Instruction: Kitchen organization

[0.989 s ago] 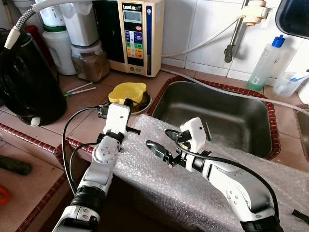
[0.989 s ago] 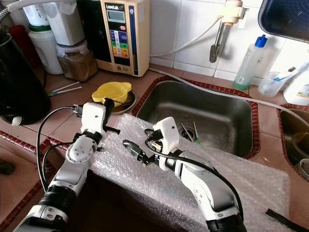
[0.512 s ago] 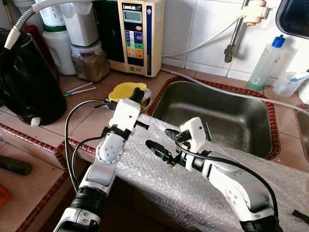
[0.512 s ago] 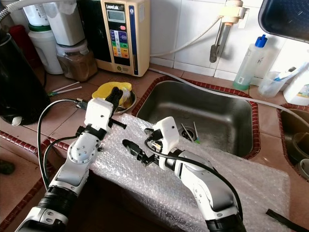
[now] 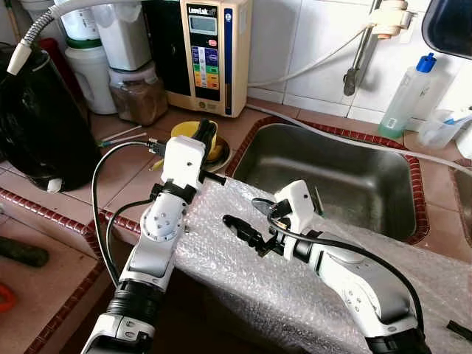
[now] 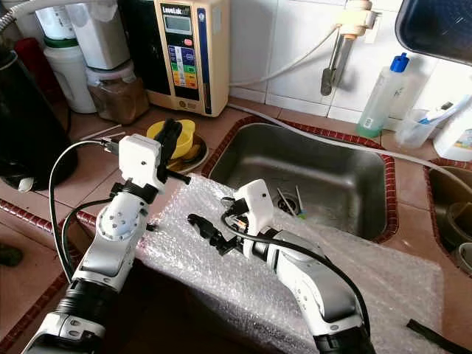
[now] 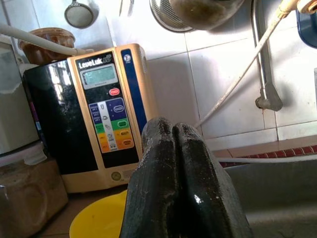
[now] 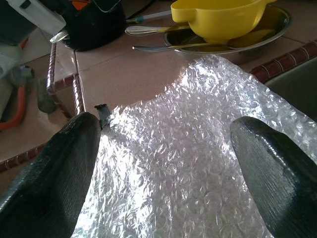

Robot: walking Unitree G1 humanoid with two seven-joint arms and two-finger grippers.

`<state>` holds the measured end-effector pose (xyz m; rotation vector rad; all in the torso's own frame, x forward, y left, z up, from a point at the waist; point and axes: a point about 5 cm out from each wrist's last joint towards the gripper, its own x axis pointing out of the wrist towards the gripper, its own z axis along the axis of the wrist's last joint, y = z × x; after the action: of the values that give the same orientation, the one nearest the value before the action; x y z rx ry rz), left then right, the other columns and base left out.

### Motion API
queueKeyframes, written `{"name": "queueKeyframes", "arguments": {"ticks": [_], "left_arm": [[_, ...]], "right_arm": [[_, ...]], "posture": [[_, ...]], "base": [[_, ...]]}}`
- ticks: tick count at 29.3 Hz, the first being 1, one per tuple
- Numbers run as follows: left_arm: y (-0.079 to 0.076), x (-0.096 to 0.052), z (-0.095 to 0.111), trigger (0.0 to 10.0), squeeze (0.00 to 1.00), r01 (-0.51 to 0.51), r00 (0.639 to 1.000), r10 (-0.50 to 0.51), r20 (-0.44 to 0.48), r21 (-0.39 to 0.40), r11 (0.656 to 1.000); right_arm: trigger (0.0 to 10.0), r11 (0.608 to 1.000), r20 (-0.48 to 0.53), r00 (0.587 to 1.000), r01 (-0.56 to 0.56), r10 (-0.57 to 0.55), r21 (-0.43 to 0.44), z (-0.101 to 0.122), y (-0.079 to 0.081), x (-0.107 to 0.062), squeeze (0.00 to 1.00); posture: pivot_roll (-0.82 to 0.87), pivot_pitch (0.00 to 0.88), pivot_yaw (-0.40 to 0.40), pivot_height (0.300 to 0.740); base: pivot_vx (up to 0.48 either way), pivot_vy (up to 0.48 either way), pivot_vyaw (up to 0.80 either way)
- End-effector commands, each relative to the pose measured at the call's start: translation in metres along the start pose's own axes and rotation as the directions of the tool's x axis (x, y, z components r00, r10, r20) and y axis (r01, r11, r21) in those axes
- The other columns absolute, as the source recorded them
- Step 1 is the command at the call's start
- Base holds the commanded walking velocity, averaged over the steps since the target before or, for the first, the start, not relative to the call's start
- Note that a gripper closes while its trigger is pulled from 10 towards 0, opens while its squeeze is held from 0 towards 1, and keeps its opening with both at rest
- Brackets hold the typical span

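Looking along my right gripper (image 8: 163,144) first, I see its two black fingers (image 8: 47,173) spread wide with nothing between them, hanging just above the bubble wrap (image 8: 198,148) that covers the counter edge in front of the sink (image 5: 332,169). The wrap lies directly under and ahead of those released jaws; from the wrist camera its near corner sits by one fingertip and the sheet runs away toward the sink rim, its long side following the counter edge off to my right.

My left gripper (image 7: 181,168) is the other story: its fingers are pressed together, clenched on nothing I can see, and raised over the yellow bowl (image 5: 193,133), which sits in a shallow metal dish (image 5: 218,158) just beside the sink's left corner. Past it stands the beige water unit (image 5: 210,51) against the tiled wall.

So, as I judge it, the right arm is the nearer one to the wrap and already faces it open, needing mostly a downward move. The left would be the one for the bowl, but it must open first.
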<state>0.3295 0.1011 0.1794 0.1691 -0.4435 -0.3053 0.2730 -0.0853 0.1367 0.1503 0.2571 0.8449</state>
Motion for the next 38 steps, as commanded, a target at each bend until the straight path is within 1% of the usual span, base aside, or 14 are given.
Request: {"name": "queueKeyframes", "arguments": {"ticks": [1, 4, 6, 7, 8, 9, 10, 12, 16, 19, 21, 23, 28, 38], "left_arm": [[0.001, -0.001, 0.003, 0.0, 0.00, 0.001, 1.000, -0.001, 0.004, 0.001, 1.000], [0.003, -0.002, 0.001, 0.0, 0.00, -0.005, 1.000, 0.005, -0.011, -0.003, 1.000], [0.007, -0.005, -0.001, 0.0, 0.00, -0.014, 1.000, 0.014, -0.023, 0.023, 1.000], [0.012, -0.008, -0.006, 0.0, 0.00, -0.025, 0.998, 0.027, -0.057, 0.045, 0.999], [0.014, -0.011, -0.012, 1.5, 0.00, -0.032, 0.994, 0.036, -0.102, 0.042, 0.999], [0.016, -0.013, -0.017, 1.5, 0.00, -0.037, 0.990, 0.042, -0.133, 0.037, 0.999], [0.023, -0.022, -0.031, 10.0, 1.00, -0.074, 0.973, 0.075, -0.218, 0.013, 0.997], [0.028, -0.032, -0.042, 10.0, 1.00, -0.105, 0.955, 0.082, -0.285, -0.065, 0.992], [0.036, -0.041, -0.050, 10.0, 1.00, -0.171, 0.939, 0.146, -0.312, -0.054, 0.984], [0.037, -0.043, -0.053, 10.0, 1.00, -0.175, 0.934, 0.147, -0.325, -0.060, 0.983], [0.033, -0.041, -0.055, 10.0, 1.00, -0.162, 0.933, 0.122, -0.338, -0.093, 0.982], [0.031, -0.039, -0.054, 10.0, 1.00, -0.157, 0.935, 0.118, -0.334, -0.094, 0.983], [0.026, -0.034, -0.053, 10.0, 1.00, -0.159, 0.939, 0.116, -0.325, -0.108, 0.981], [0.014, -0.024, -0.051, 10.0, 1.00, -0.150, 0.944, 0.091, -0.316, -0.165, 0.975]], "right_arm": [[10.0, 1.000, 0.004, 1.000, 0.003, -0.003, -0.002, 0.001, -0.001, 0.000, 0.00], [10.0, 1.000, 0.004, 1.000, 0.002, -0.002, -0.004, 0.001, -0.002, 0.000, 0.00], [10.0, 1.000, 0.003, 1.000, 0.004, -0.004, -0.006, 0.002, -0.002, 0.000, 0.00], [10.0, 1.000, 0.002, 1.000, 0.004, -0.004, -0.007, 0.002, -0.003, 0.000, 0.00], [10.0, 1.000, 0.002, 1.000, 0.004, -0.004, -0.008, 0.001, -0.002, 0.000, 0.00], [10.0, 1.000, 0.001, 1.000, 0.004, -0.004, -0.007, 0.001, -0.002, 0.000, 0.00], [10.0, 1.000, 0.000, 1.000, 0.003, -0.003, -0.007, 0.000, -0.002, -0.001, 0.00], [10.0, 1.000, -0.003, 1.000, 0.001, -0.001, -0.006, -0.001, -0.001, -0.001, 0.00], [10.0, 1.000, -0.009, 1.000, -0.005, 0.005, -0.006, -0.003, 0.000, -0.001, 0.00], [10.0, 1.000, -0.015, 1.000, -0.011, 0.011, -0.007, -0.003, 0.001, -0.001, 0.00], [10.0, 0.996, -0.015, 0.996, -0.085, 0.085, 0.020, -0.001, 0.010, -0.003, 0.00], [10.0, 0.994, -0.015, 0.994, -0.113, 0.113, 0.005, 0.001, 0.013, -0.005, 0.00], [10.0, 0.996, -0.017, 0.996, -0.092, 0.092, -0.002, 0.002, 0.009, -0.009, 0.00], [10.0, 0.996, 0.080, 0.992, -0.094, 0.095, -0.010, 0.018, 0.011, -0.009, 0.00]], "posture": [[0.00, 0.000, 0.001, 0.740], [0.00, 0.000, 0.002, 0.740], [0.00, 0.000, 0.001, 0.740], [0.00, 0.000, 0.001, 0.740], [0.00, 0.000, 0.002, 0.740], [0.00, 0.000, 0.002, 0.740], [0.00, 0.000, 0.004, 0.740], [0.00, 0.000, 0.002, 0.740], [0.00, 0.000, 0.000, 0.740], [0.00, 0.000, 0.000, 0.740], [0.00, 0.000, 0.001, 0.740], [0.00, 0.000, 0.002, 0.740], [-0.01, 0.000, 0.003, 0.740], [-0.02, 0.000, 0.003, 0.740]], "base": [[0.000, 0.000, 0.00], [0.000, 0.000, 0.00], [0.000, 0.000, 0.00], [0.000, 0.000, 0.00], [0.000, 0.000, 0.00], [0.000, 0.000, 0.00], [0.000, 0.000, 0.00], [0.000, 0.000, 0.00], [0.000, 0.000, 0.00], [0.000, 0.000, 0.00], [0.000, 0.000, 0.00], [0.000, 0.000, 0.00], [0.000, 0.000, 0.00], [0.000, 0.000, 0.00]]}}
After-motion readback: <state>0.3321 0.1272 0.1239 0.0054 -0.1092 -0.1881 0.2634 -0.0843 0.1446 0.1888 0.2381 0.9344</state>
